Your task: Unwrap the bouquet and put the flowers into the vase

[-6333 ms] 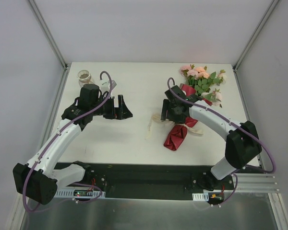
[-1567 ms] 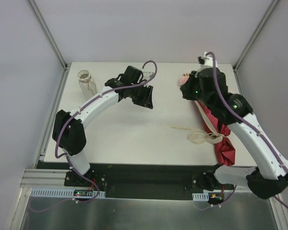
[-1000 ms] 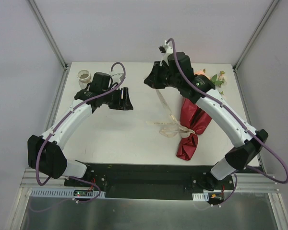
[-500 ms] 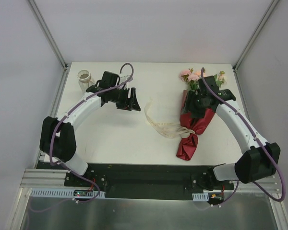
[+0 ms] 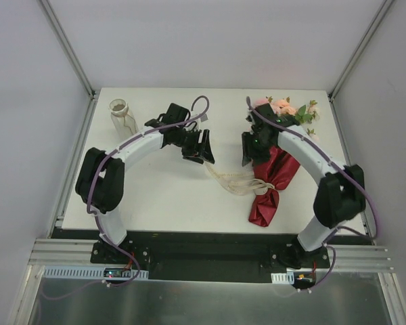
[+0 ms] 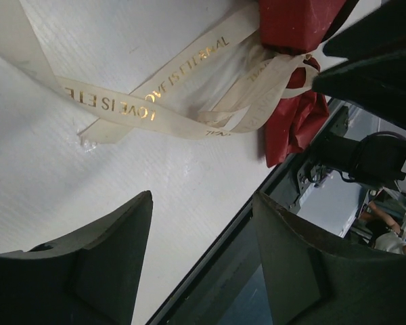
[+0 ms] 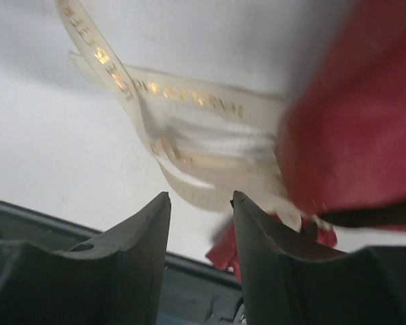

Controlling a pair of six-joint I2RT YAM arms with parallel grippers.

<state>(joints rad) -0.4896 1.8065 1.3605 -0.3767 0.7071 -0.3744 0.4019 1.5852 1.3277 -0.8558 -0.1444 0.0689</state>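
Note:
The bouquet lies at the table's right: dark red paper wraps the stems, and the flowers stick out pink and cream at the far end. Its cream ribbon, printed in gold, is still knotted round the wrap, with loose tails on the table. My left gripper hovers open just left of the ribbon tails. Open too, my right gripper sits beside the wrap's left edge above the knot, holding nothing. The clear vase stands at the far left.
The table's near edge and the black rail below it show in the left wrist view. Metal frame posts rise at the far corners. Both arms' elbows reach over the table's sides.
The right gripper let go of the ribbon it had lifted and came down beside the wrap's left edge. The ribbon tail dropped onto the table. The left gripper moved right, toward the ribbon.

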